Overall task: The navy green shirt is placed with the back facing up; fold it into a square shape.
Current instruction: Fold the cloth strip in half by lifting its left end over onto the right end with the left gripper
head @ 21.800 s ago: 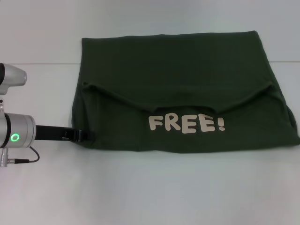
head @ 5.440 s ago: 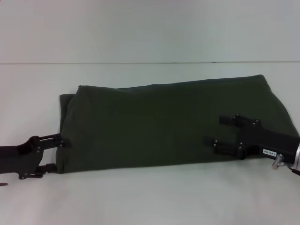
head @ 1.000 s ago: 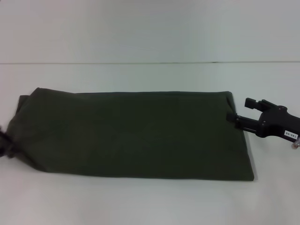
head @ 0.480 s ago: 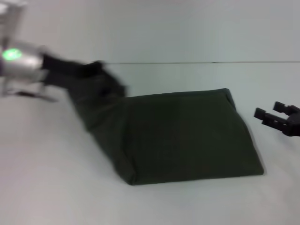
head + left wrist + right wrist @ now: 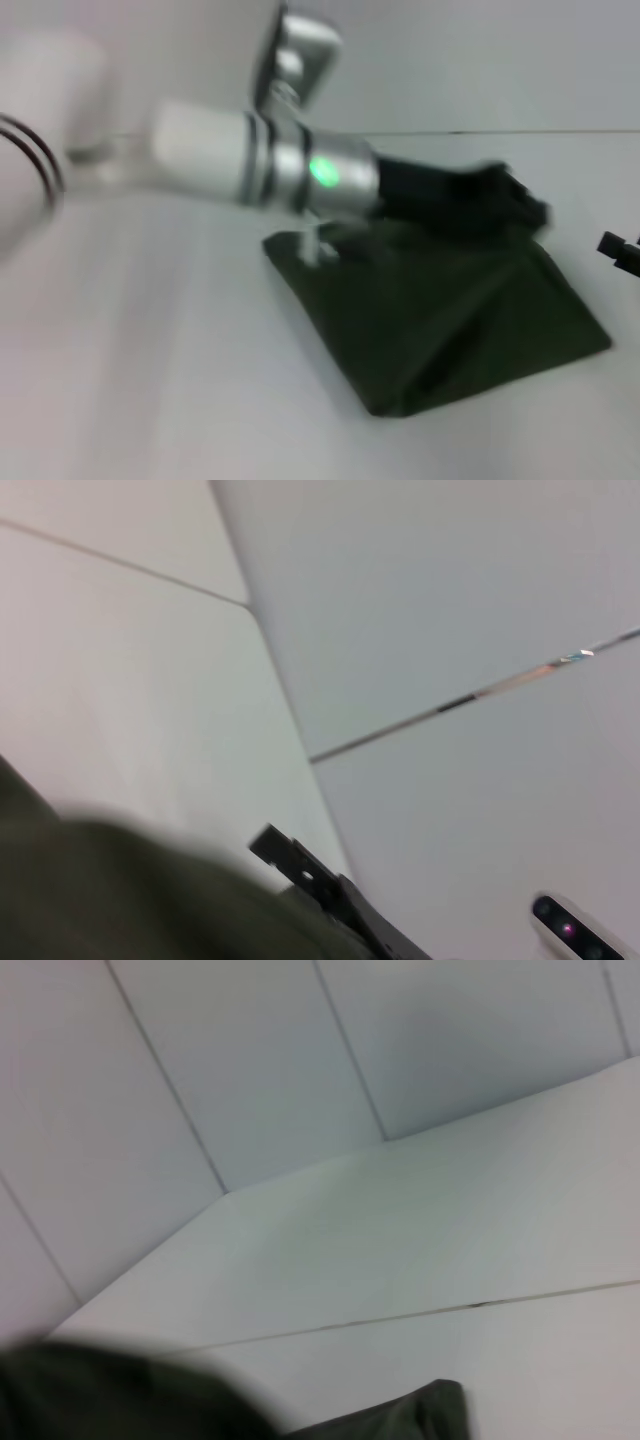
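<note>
L gripper (image 5: 520, 205) over the navy green shirt (image 5: 450, 320), carrying its left end across toward the right edge; jaws look closed on cloth, blurred. Shirt lies mid-right on white tabletop (image 5: 150, 380), part-folded, raised flap tented. R gripper (image 5: 622, 248) at frame edge, clear of the shirt; jaws can't tell. Risk: early release or off-line drop gives skewed edges, no square.
</note>
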`<state>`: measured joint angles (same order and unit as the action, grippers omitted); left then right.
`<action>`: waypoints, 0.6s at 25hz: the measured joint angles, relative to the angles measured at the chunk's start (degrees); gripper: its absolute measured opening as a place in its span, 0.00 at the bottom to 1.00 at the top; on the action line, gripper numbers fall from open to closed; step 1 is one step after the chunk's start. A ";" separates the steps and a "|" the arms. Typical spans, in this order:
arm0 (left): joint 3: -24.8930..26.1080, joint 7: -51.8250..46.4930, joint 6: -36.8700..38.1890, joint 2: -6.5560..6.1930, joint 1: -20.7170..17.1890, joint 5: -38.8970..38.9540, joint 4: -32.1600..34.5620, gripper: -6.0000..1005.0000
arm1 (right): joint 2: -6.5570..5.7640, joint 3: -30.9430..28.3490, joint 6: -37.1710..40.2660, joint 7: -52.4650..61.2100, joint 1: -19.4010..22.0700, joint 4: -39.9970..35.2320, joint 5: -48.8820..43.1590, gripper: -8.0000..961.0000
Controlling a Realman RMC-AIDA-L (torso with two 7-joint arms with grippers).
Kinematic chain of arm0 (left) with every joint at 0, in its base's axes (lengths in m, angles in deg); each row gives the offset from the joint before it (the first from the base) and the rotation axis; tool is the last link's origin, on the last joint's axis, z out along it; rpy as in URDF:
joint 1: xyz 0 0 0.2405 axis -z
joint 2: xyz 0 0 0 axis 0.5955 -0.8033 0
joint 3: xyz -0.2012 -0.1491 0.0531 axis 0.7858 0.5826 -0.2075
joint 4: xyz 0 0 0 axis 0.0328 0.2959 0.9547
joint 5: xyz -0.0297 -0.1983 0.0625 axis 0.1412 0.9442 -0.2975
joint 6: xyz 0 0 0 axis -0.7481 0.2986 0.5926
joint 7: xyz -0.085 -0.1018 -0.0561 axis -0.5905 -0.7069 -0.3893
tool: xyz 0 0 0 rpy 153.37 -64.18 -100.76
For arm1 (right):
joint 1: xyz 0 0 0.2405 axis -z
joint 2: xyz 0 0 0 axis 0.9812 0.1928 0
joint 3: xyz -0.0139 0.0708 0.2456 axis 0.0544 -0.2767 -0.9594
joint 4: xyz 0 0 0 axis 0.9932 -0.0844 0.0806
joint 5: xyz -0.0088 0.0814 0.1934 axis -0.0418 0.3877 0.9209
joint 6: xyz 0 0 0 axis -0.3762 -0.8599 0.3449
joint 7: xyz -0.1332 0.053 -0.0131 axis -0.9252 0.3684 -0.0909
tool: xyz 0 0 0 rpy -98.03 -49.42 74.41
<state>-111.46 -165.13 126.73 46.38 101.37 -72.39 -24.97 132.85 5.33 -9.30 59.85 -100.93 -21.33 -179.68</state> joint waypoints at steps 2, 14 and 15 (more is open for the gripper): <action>-0.86 6.04 -4.37 0.10 0.16 4.37 -8.33 0.02 | -0.14 -0.62 0.17 0.19 0.16 -0.05 0.22 0.95; -0.56 11.90 -6.70 0.23 -5.00 9.28 -13.67 0.04 | -0.08 4.42 -0.01 0.82 -2.99 -0.70 -4.81 0.95; -0.57 11.92 -6.47 0.24 -5.03 9.53 -13.37 0.04 | -0.06 5.46 0.05 0.36 -3.15 -1.28 -6.03 0.95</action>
<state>-112.03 -153.22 120.25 46.62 96.34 -62.86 -38.34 132.80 10.79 -9.25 60.22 -104.08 -22.62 -185.71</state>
